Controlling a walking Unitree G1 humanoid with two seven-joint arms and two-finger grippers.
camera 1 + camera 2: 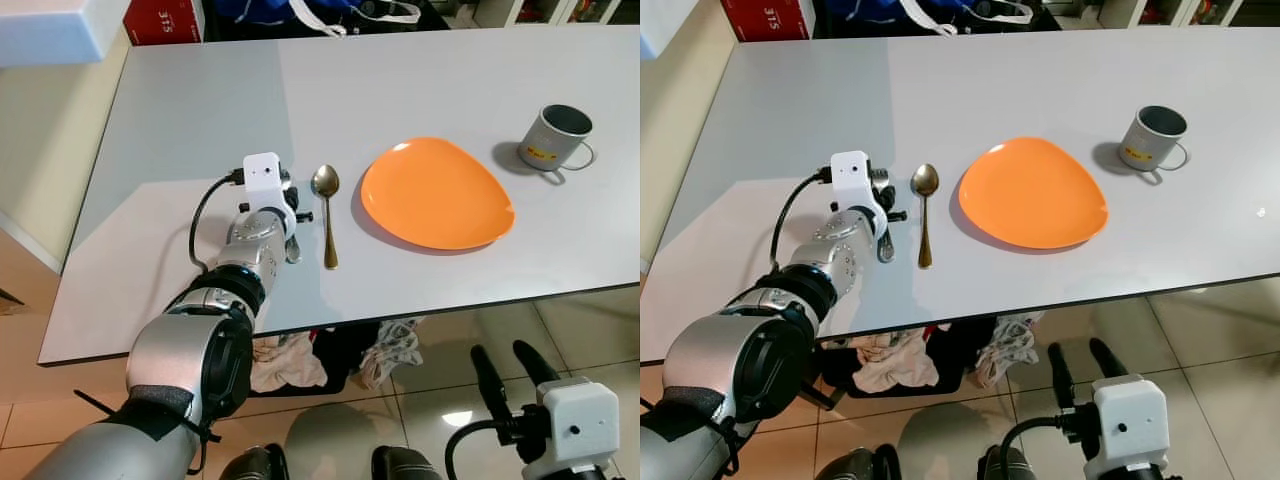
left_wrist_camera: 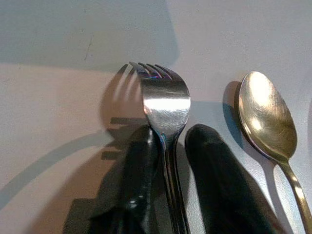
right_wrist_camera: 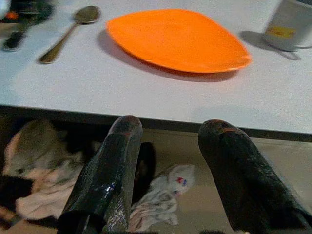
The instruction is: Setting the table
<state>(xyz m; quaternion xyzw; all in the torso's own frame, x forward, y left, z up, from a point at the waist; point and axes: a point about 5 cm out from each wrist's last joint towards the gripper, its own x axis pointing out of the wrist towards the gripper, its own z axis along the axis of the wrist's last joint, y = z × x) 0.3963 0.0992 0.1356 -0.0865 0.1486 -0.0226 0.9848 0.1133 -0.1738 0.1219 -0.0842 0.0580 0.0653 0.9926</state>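
An orange plate (image 1: 435, 195) lies on the grey table (image 1: 180, 110), with a gold spoon (image 1: 327, 215) just left of it, bowl pointing away from me. My left gripper (image 1: 292, 205) rests low over the table left of the spoon, open around a steel fork (image 2: 165, 97) whose handle runs between the two black fingers (image 2: 141, 185), tines pointing away. The fork's handle end (image 1: 292, 245) sticks out toward me. A grey metal mug (image 1: 555, 138) stands to the right beyond the plate. In front of the table's near edge, my right gripper (image 1: 510, 365) hangs open and holds nothing.
Crumpled clothes (image 1: 300, 360) lie on the tiled floor under the table's near edge. A red box (image 1: 165, 20) and a dark bag (image 1: 330, 12) sit past the far edge. A white counter (image 1: 50, 30) stands at the far left.
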